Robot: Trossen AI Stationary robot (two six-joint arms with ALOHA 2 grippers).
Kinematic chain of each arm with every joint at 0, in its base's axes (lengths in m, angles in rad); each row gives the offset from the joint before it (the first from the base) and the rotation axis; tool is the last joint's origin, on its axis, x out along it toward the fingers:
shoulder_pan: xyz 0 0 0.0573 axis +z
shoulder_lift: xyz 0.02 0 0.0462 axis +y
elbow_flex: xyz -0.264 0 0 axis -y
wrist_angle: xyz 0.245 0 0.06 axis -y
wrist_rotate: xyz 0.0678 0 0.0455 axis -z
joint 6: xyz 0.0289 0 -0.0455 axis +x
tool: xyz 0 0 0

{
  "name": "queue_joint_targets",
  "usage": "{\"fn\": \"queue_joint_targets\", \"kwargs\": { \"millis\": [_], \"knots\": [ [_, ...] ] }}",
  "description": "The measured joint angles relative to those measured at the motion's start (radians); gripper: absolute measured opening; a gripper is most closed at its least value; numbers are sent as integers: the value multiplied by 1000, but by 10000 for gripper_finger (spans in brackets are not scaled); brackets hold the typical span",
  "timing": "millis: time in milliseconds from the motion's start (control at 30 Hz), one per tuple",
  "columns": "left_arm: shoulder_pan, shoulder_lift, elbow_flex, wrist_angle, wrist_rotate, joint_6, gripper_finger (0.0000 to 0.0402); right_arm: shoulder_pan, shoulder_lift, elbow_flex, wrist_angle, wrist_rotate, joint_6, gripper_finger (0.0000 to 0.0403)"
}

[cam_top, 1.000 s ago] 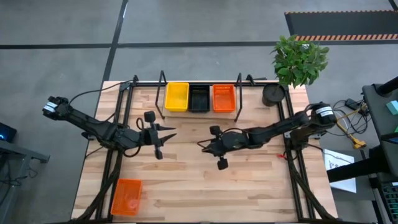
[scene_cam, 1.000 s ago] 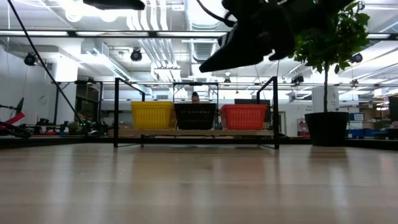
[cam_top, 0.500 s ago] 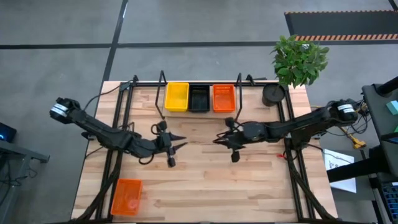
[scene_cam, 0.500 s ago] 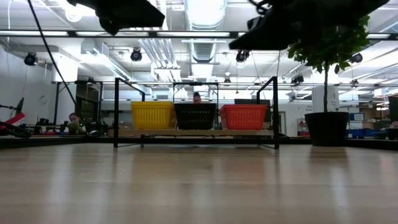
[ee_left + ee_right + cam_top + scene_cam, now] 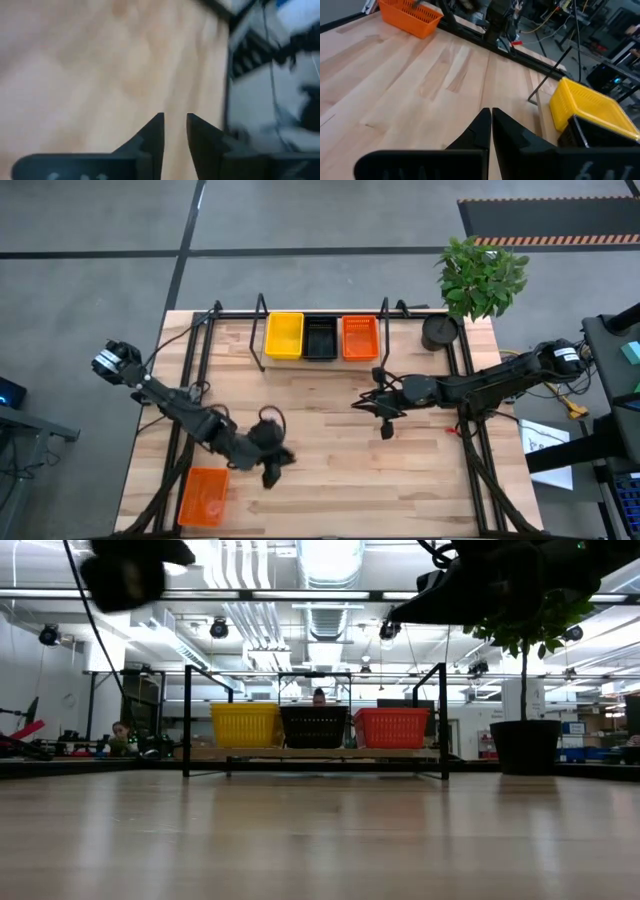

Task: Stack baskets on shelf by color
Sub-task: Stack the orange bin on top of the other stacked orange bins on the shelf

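Three baskets sit side by side on the black wire shelf [image 5: 261, 332] at the table's far edge: yellow [image 5: 284, 336], black [image 5: 320, 338] and orange [image 5: 360, 337]. A loose orange basket [image 5: 205, 495] rests on its base at the near left corner, also seen in the right wrist view [image 5: 410, 17]. My left gripper [image 5: 278, 464] hovers above the table to the right of that basket, its fingers [image 5: 175, 120] open by a narrow gap and holding nothing. My right gripper [image 5: 356, 404] hangs shut and empty over the table's middle, in front of the shelf [image 5: 491, 111].
A potted plant [image 5: 438, 332] stands at the far right corner beside the shelf. Black arm frames run along the left and right table edges [image 5: 190, 430]. Bare wood lies between the grippers and the shelf [image 5: 320, 385]. The room behind shows a person far off [image 5: 316, 696].
My left gripper has swung from the table's middle toward the near edge, ending close to the loose orange basket, and has turned as it went. My right gripper has drawn back toward the right edge and a little toward the shelf. The baskets have stayed in place.
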Motion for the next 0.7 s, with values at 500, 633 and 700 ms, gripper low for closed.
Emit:
{"fn": "queue_joint_targets", "kwargs": {
  "millis": [500,633,700],
  "knots": [
    [-316,297,458,-725,476,-294,3,0,-1,0,-15,0,20,9],
    [-413,336,458,-723,520,-330,4,0,-1,0,-16,0,38,9],
    [-458,349,456,-721,521,-338,4,0,-1,-3,-17,0,40,9]
  ]
}}
